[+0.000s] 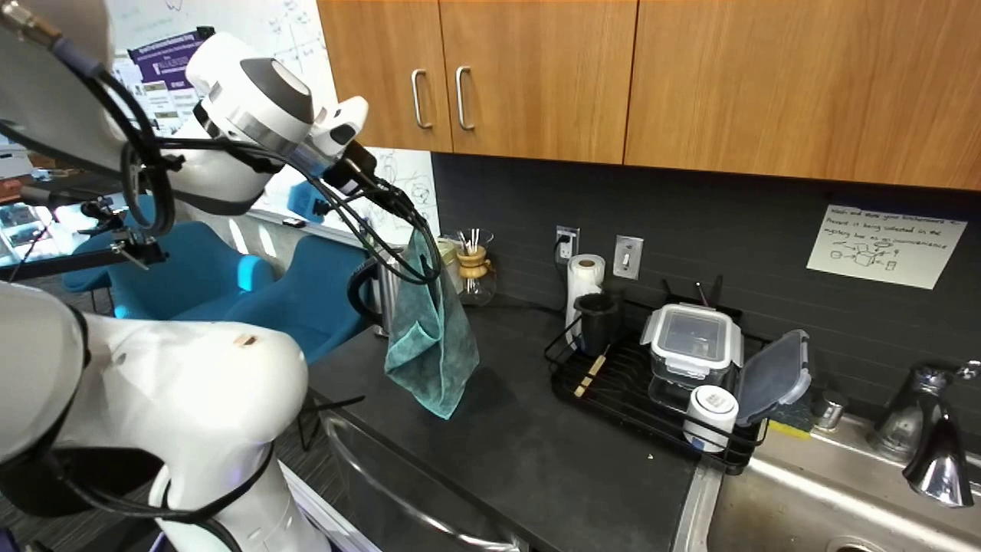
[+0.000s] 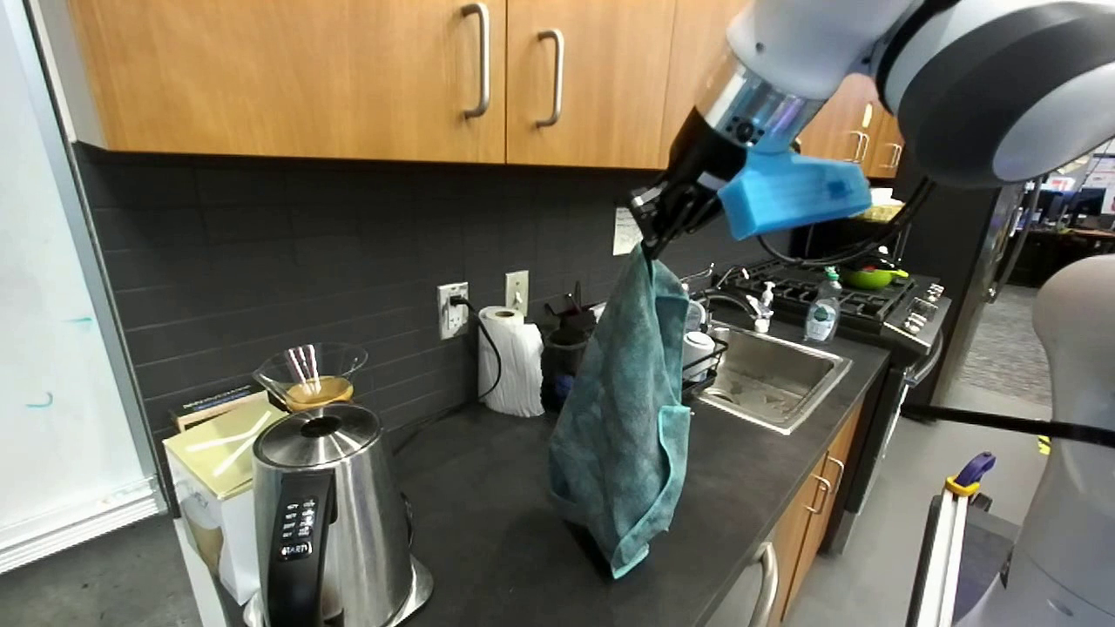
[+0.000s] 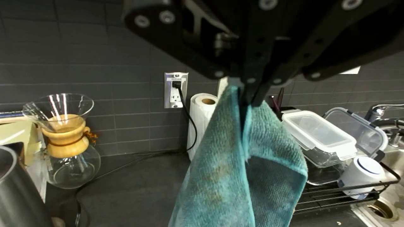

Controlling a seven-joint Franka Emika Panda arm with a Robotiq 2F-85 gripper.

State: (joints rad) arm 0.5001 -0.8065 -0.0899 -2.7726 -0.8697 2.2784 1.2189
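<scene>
A teal cloth (image 2: 623,418) hangs by its upper end from my gripper (image 2: 652,250), which is shut on it. In the wrist view the fingers (image 3: 259,94) press together at the top of the cloth (image 3: 217,176), and it drapes down in two folds with brownish stains on the left one. The cloth (image 1: 433,353) hangs over the dark counter (image 1: 529,429) in both exterior views; its lowest corner looks to be just above the surface. Cables in front partly hide my gripper in an exterior view.
A steel kettle (image 2: 348,505) and a glass coffee maker (image 3: 71,151) stand beside the cloth. A paper towel roll (image 1: 586,280) and a black dish rack (image 1: 636,399) with containers are along the wall, near the sink (image 1: 812,491). Wooden cabinets (image 1: 536,69) hang above.
</scene>
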